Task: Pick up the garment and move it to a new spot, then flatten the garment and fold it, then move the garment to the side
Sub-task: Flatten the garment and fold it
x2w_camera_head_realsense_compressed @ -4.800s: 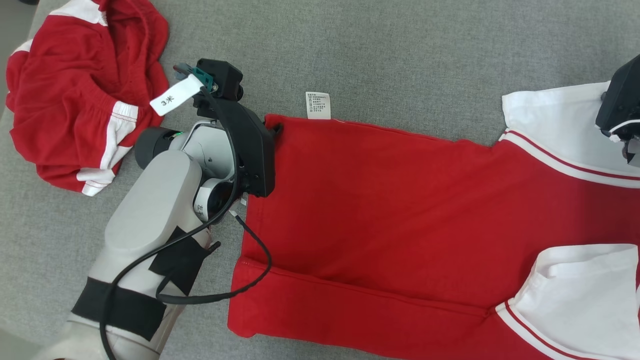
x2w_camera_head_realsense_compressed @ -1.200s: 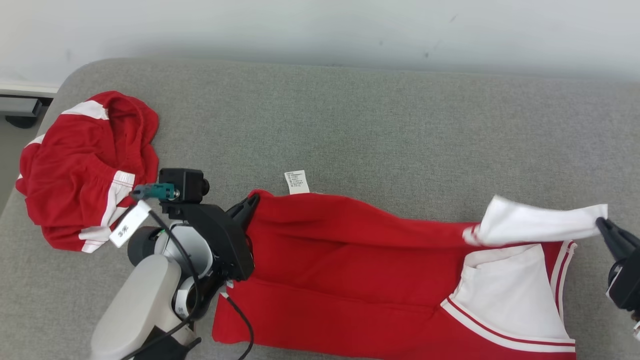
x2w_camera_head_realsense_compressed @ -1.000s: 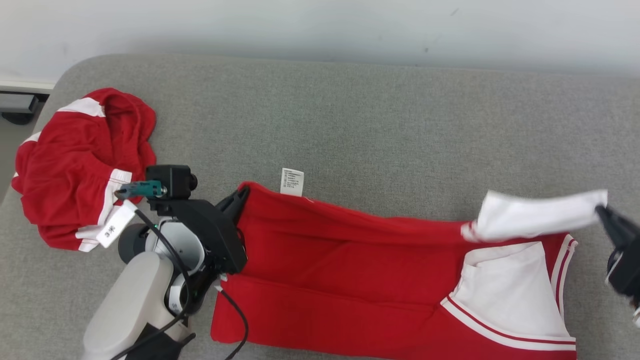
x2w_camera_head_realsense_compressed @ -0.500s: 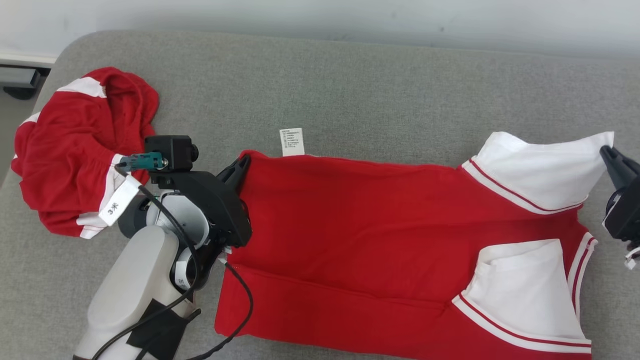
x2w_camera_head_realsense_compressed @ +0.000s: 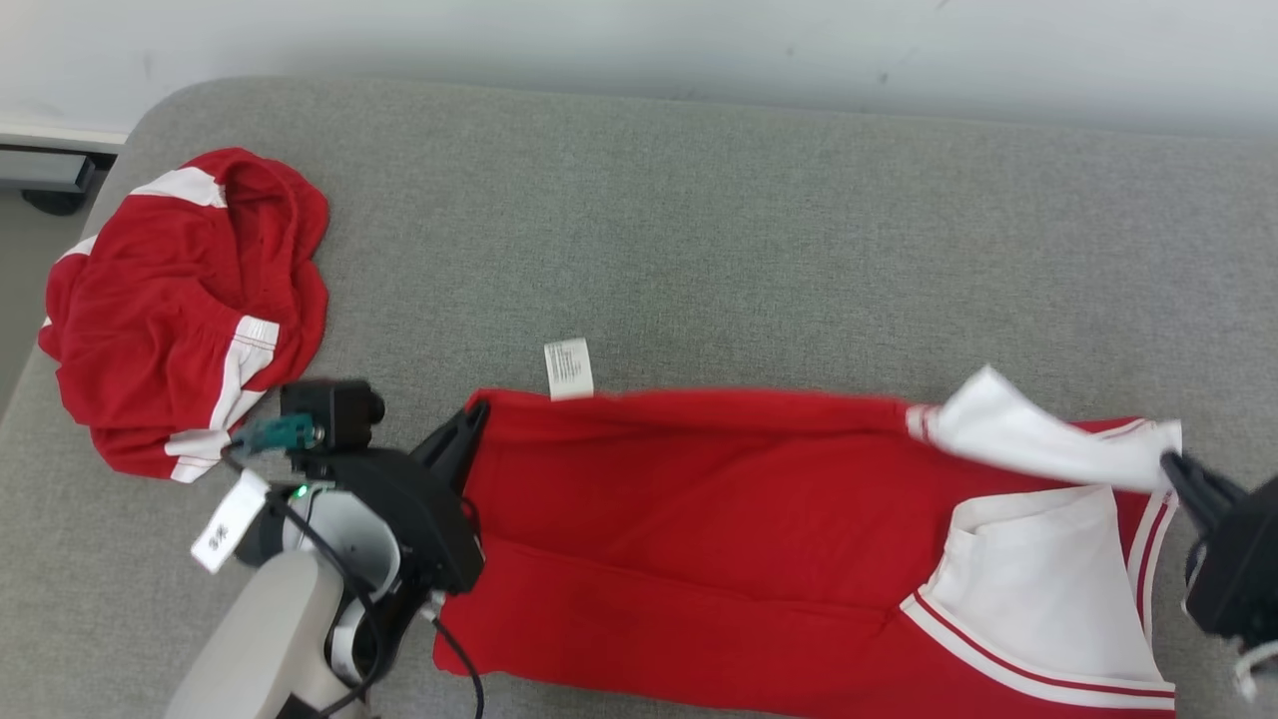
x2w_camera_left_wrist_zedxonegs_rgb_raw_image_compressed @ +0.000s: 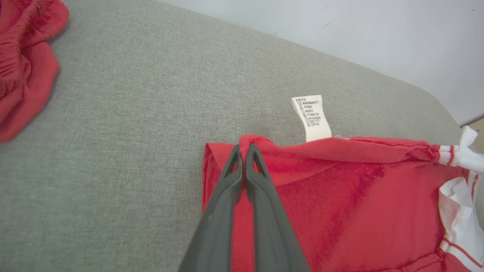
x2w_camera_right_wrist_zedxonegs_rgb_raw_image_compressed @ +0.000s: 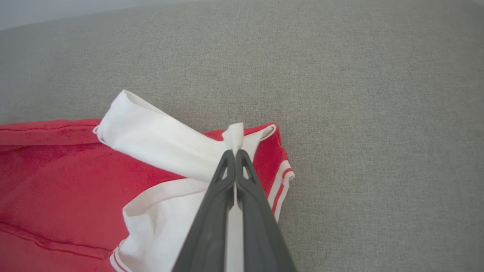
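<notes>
The garment [x2w_camera_head_realsense_compressed: 719, 529] is a red shirt with white sleeves, spread lengthwise across the grey cushion, a white care label [x2w_camera_head_realsense_compressed: 567, 368] sticking out at its far edge. My left gripper [x2w_camera_head_realsense_compressed: 471, 417] is shut on the garment's far left corner [x2w_camera_left_wrist_zedxonegs_rgb_raw_image_compressed: 245, 141]; the red cloth bunches at its tips [x2w_camera_left_wrist_zedxonegs_rgb_raw_image_compressed: 242, 148]. My right gripper [x2w_camera_head_realsense_compressed: 1170, 467] is shut on the white sleeve's edge [x2w_camera_right_wrist_zedxonegs_rgb_raw_image_compressed: 235, 136] at the right end, and the sleeve [x2w_camera_head_realsense_compressed: 1038, 439] is lifted and folded over toward me. The near white sleeve [x2w_camera_head_realsense_compressed: 1038, 589] lies flat.
A second red and white garment [x2w_camera_head_realsense_compressed: 180, 310] lies crumpled at the cushion's far left corner. The grey cushion [x2w_camera_head_realsense_compressed: 759, 230] stretches bare behind the shirt up to a pale wall [x2w_camera_head_realsense_compressed: 639, 40]. The cushion's left edge drops to the floor [x2w_camera_head_realsense_compressed: 40, 180].
Both grippers have pulled the far edge of the garment toward me, so the shirt is narrower and the far sleeve folds over. The head camera has also shifted.
</notes>
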`<state>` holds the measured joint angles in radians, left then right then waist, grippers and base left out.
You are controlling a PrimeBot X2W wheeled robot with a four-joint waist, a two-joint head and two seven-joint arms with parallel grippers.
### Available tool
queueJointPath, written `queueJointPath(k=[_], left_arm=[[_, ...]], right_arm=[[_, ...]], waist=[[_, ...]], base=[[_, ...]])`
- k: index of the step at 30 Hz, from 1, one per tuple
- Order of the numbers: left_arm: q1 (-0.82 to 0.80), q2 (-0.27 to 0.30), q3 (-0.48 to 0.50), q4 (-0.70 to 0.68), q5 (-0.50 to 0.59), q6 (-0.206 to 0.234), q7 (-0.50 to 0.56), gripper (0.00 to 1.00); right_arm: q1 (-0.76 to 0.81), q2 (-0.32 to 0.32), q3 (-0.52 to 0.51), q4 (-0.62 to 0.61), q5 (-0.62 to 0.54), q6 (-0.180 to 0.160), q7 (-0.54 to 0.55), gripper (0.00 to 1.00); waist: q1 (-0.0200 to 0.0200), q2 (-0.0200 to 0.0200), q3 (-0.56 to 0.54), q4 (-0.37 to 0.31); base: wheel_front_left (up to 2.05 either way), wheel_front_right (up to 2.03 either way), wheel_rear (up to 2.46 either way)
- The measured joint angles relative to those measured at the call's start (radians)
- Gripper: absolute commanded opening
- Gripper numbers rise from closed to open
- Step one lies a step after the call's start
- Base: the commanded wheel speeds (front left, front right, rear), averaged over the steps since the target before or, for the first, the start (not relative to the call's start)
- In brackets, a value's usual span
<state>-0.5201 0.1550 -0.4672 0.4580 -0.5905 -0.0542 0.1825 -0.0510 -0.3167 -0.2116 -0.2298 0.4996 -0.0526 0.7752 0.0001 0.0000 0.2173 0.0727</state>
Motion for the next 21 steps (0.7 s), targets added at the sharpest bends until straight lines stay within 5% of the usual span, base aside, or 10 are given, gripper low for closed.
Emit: queueJointPath(k=[13,17,21], left_arm=[[0.107,0.028,0.0,-0.017,-0.008,-0.017,-0.059,0.08],[0.107,0.029,-0.001,-0.024,-0.008,-0.019,-0.07,0.16],[0.128,0.038,0.002,-0.026,-0.009,-0.026,-0.083,0.12]], right_arm=[[0.198,0.042,-0.032,-0.095,0.031,-0.002,0.027,0.0],[0.23,0.054,-0.033,-0.128,0.048,-0.004,0.036,0.0],[0.272,0.07,-0.037,-0.144,0.063,-0.005,0.045,0.0]], waist=[[-0.0002,0.0,-0.021,-0.014],[-0.0002,0.0,-0.024,-0.016],[-0.0002,0.0,-0.025,-0.017]], base=[[0.0,0.0,0.0],[0.0,0.0,0.0],[0.0,0.0,0.0]])
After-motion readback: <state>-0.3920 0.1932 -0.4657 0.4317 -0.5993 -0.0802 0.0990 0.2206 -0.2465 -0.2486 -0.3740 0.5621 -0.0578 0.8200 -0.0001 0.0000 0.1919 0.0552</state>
